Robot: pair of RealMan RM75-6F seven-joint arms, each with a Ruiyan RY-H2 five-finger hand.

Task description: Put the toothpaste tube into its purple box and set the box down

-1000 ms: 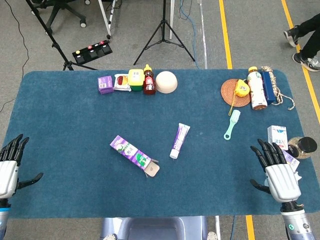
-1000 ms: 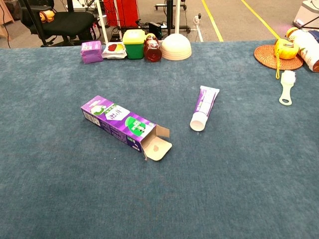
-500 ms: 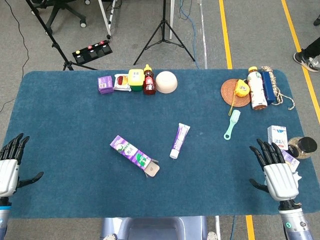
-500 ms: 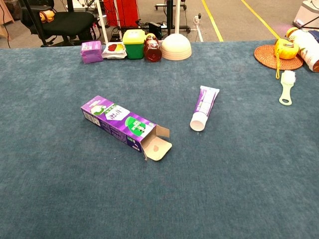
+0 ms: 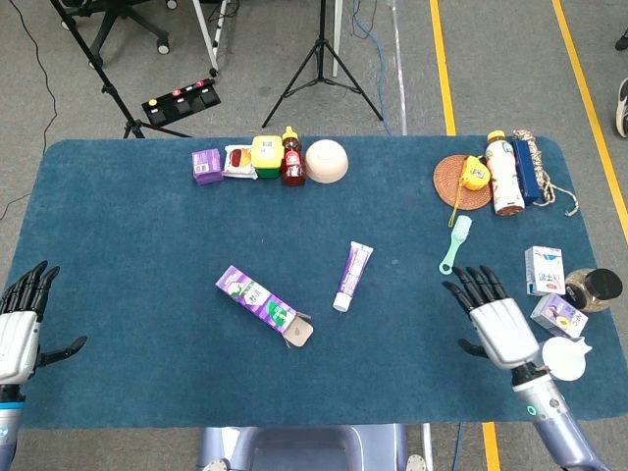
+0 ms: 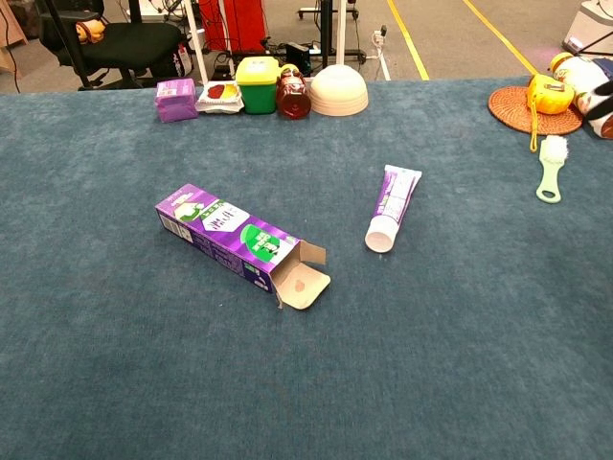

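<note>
The purple toothpaste box (image 5: 260, 300) (image 6: 235, 238) lies flat near the table's middle, its flap open at the lower right end. The toothpaste tube (image 5: 352, 276) (image 6: 390, 207) lies to its right, white cap toward the front, apart from the box. My right hand (image 5: 494, 323) hovers over the table right of the tube, fingers spread and holding nothing. My left hand (image 5: 22, 327) stays at the front left edge, fingers apart and empty. The chest view shows only dark fingertips (image 6: 603, 96) at its right edge.
A row of small items with a yellow-lidded jar (image 5: 266, 155) and a white bowl (image 5: 327, 160) stands at the back. A green brush (image 5: 454, 244), woven coaster (image 5: 461, 182), bottle (image 5: 503, 174) and small boxes (image 5: 543, 269) sit on the right.
My right hand has moved left and inward from the table's right edge toward the tube. The left hand, box and tube have stayed put.
</note>
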